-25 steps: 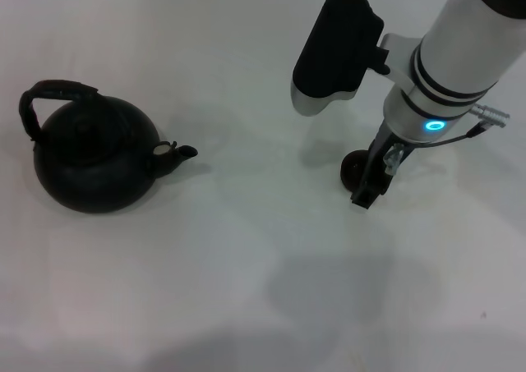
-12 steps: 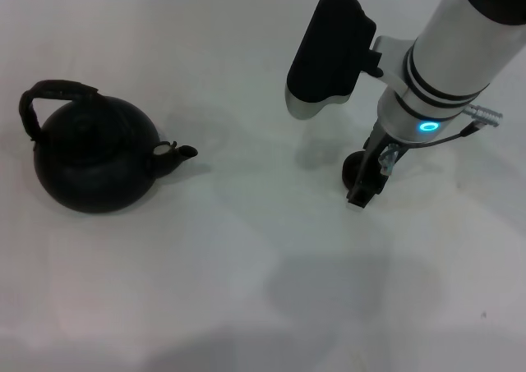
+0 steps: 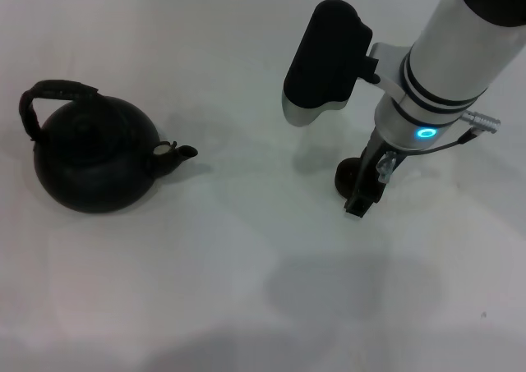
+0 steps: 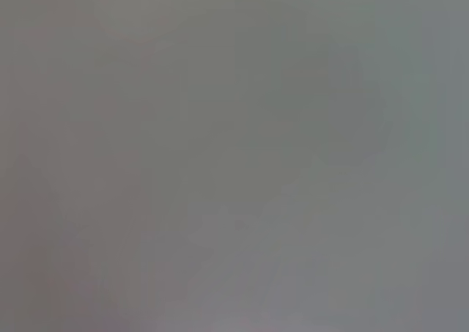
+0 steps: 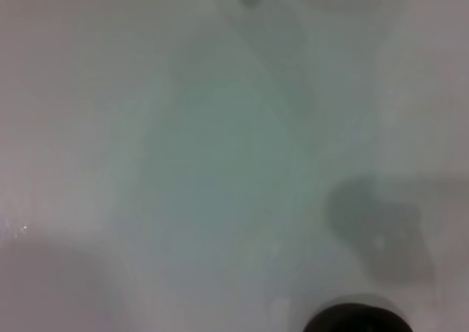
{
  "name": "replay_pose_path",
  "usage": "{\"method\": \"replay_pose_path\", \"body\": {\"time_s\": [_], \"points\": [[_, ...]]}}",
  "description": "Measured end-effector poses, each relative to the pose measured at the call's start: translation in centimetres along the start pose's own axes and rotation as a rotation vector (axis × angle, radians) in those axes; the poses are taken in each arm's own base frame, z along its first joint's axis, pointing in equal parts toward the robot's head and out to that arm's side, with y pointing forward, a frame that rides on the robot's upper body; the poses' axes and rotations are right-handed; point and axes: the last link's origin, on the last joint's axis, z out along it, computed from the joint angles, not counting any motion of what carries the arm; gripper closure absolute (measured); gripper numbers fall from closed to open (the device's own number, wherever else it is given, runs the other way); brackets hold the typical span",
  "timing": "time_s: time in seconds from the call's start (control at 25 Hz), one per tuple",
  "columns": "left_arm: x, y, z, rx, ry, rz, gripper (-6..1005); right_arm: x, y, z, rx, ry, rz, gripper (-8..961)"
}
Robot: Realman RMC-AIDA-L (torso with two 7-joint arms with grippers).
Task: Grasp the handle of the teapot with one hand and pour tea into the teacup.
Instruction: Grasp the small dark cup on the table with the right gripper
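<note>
The black teapot (image 3: 94,163) stands at the left of the white table, spout (image 3: 182,153) pointing right. Its arched handle (image 3: 51,93) loops over the lid, and nothing touches it. The small dark teacup (image 3: 346,175) is at the right, partly hidden behind my right gripper (image 3: 358,198), whose dark fingers (image 3: 362,196) are open at its near side. In the right wrist view, the teacup (image 5: 357,317) is only a dark rim at the picture's edge. My left gripper is out of view, and the left wrist view shows plain grey.
The white table (image 3: 246,257) spreads between the teapot and the teacup. My right arm's black and white wrist housing (image 3: 325,56) hangs above the table behind the cup. A soft shadow lies on the table near the front edge.
My right gripper has shifted a little to the left and toward the front, and the teacup has moved with it. The teapot has stayed put.
</note>
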Motion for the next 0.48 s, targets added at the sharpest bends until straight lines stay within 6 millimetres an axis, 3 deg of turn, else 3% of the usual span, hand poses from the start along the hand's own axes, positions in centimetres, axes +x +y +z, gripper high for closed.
{"method": "replay_pose_path", "body": {"time_s": [0.48], "points": [[-0.10, -0.32, -0.41, 0.007, -0.002, 0.001, 153, -0.06, -0.04, 0.10, 0.003, -0.008, 0.007, 127]]}}
